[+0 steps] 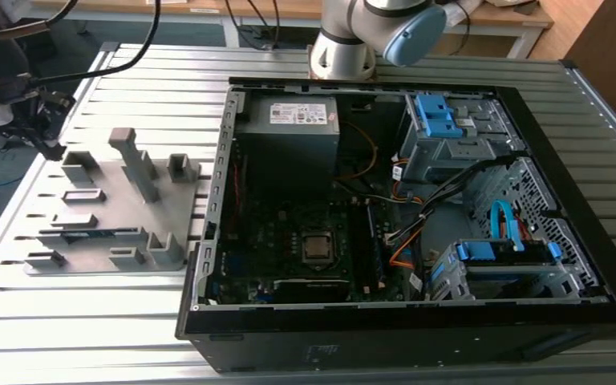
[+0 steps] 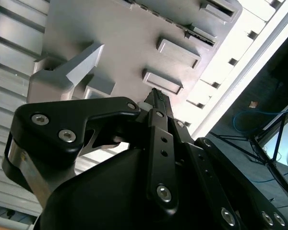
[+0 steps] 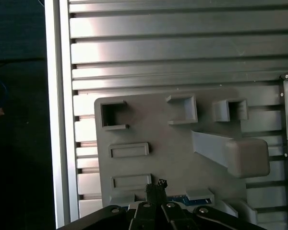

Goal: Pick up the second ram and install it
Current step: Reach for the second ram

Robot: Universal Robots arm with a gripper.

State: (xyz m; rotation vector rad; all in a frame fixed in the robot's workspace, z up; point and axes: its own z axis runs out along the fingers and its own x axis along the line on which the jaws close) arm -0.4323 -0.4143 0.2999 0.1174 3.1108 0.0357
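- The slatted metal table (image 1: 94, 321) carries everything. At the exterior view's left stands the grey holder plate (image 1: 107, 207) with its upright blocks.
- The second ram (image 1: 94, 233) stands on its long edge along the near part of that plate, held between small grey blocks. It is a thin dark strip with a blue-green edge, and it is not in the computer.
- In the first wrist view the gripper (image 3: 156, 186) hangs over the holder plate (image 3: 149, 120). Its tips sit near the ram's blue-green edge (image 3: 181, 198); they do not touch it.
- The claw is narrow: the two fingertips are drawn together with nothing between them. The second wrist view shows the same, with the gripper (image 2: 157, 96) over the plate (image 2: 125, 43).
- Right of the plate sits the open computer case (image 1: 394, 345), lying on its side.
- Inside the case, from left to right, are the power supply (image 1: 286, 120) at the far end, the motherboard (image 1: 276, 233) with its processor socket (image 1: 317, 247), and then two drive cages with blue fittings (image 1: 442, 120) (image 1: 506, 250).
- The robot arm (image 1: 378, 32) rises beyond the case's far edge.
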